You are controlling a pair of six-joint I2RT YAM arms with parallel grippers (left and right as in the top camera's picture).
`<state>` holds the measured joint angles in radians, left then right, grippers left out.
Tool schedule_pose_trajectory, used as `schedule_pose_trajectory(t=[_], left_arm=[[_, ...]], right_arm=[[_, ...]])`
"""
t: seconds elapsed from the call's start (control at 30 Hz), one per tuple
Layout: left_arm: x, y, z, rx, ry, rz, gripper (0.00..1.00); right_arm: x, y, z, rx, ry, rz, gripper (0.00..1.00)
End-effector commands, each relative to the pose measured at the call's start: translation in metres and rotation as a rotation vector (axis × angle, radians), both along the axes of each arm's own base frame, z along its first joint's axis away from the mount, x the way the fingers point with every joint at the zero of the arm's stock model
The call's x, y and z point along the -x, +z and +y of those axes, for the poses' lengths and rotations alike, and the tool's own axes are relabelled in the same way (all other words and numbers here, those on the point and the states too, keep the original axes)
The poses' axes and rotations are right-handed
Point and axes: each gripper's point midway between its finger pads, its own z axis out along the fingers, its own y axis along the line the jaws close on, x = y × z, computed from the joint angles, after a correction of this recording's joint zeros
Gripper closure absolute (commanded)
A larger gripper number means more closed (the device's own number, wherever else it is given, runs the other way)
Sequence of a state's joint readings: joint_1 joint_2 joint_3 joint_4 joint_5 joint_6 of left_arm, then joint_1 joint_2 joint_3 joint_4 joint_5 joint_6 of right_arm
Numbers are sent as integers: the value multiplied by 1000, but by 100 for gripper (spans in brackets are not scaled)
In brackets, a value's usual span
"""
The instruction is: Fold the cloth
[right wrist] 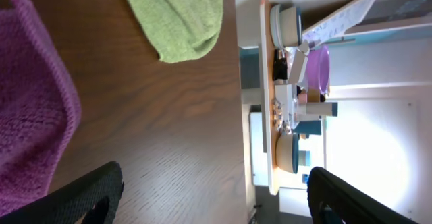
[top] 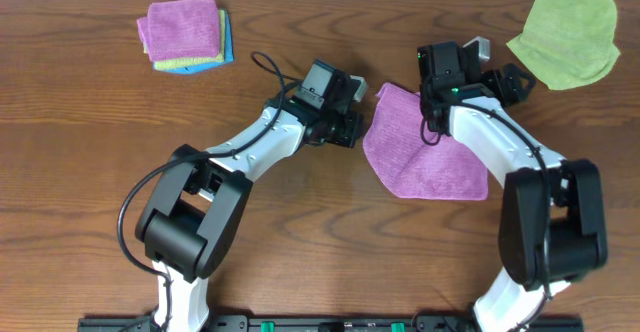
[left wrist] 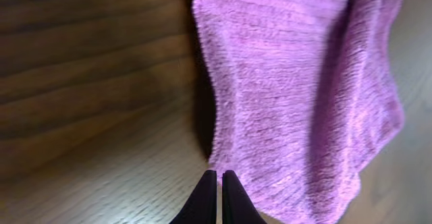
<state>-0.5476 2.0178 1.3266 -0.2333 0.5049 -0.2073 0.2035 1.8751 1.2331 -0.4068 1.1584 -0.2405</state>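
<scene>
Shows the left gripper (left wrist: 219, 196) pinched shut on nothing, tips just at the near left edge of the cloth (top: 410, 157). Shows the right gripper (right wrist: 216, 207) spread wide and empty over the cloth's far side. Lies uneven on the table between both grippers, one part lapped over. Looks like a pause between grasps, the fold unfinished. Next calls for pinching a free edge and carrying it squarely onto the opposite edge.

We note the cloth (top: 420, 157) on the table (top: 80, 152), right of centre; a stack of cloths (top: 185, 34) behind-left; a loose cloth (top: 565, 37) behind-right, seemingly by the edge.
</scene>
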Motion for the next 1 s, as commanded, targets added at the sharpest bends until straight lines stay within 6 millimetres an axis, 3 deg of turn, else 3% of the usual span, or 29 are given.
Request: schedule_pose_trajectory(t=[0.0,0.1,0.27,0.43,0.6,0.7,0.9,0.97], left_arm=[[-9,16,2,-21,-8,-76,94],[-11,16,4,-37,-22,-103,94],[-30,15,17,-82,20,-166,94],[-51,26,27,2,31,-199,94],[-60,17,37,99,31,-142,94],[-57,16,36,127,16,-120,94],[-44,14,25,200,-23,-46,94],[-37,7,19,225,-35,0,94]], right_arm=[[3,37,-7,-49,-29,-118,12],[20,32,-13,-134,-71,-124,13],[58,-7,-18,-475,-200,-79,14],[82,-25,-29,-591,-307,-20,13],[81,-48,-4,-877,-306,19,15],[76,-52,8,-980,-272,32,15],[85,-69,19,-1145,-239,98,15],[95,-79,12,-1212,-267,107,16]])
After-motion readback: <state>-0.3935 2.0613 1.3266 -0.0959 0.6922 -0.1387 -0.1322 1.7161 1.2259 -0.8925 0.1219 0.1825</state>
